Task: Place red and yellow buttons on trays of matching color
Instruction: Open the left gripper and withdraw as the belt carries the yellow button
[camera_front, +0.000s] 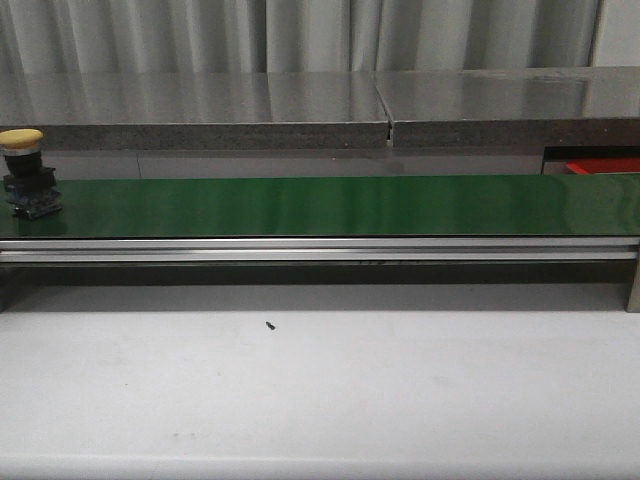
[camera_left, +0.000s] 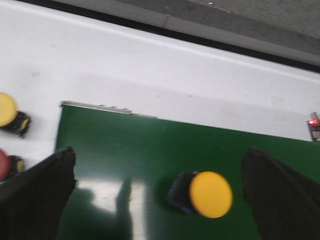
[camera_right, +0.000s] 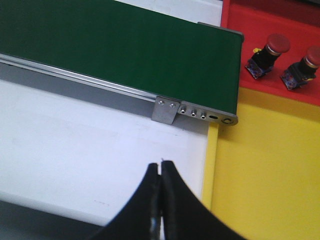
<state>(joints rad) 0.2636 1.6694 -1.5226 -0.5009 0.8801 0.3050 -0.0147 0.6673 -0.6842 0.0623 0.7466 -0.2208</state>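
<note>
At the left end of the green belt (camera_front: 320, 205) you see a yellow button (camera_front: 22, 138) standing upright on its dark base, cap on top, so it can be taken from above. In the left wrist view your left gripper (camera_left: 160, 200) hangs over this same button, its fingers (camera_left: 37, 192) spread wide on both sides and not touching it; I judge it will leave the button on the belt. Beside that end of the belt, on the white surface (camera_left: 150, 75), one more yellow button (camera_left: 7, 109) and a red one (camera_left: 4, 164) lie waiting, though the picture is a little blurred there.

At the right end of the belt the right gripper (camera_right: 161, 200) has its fingers pressed together, holding nothing. The yellow tray (camera_right: 270, 170) appears bare, the red tray (camera_right: 240, 30) already carries two red buttons (camera_right: 272, 49), so it probably waits for the belt's delivery.
</note>
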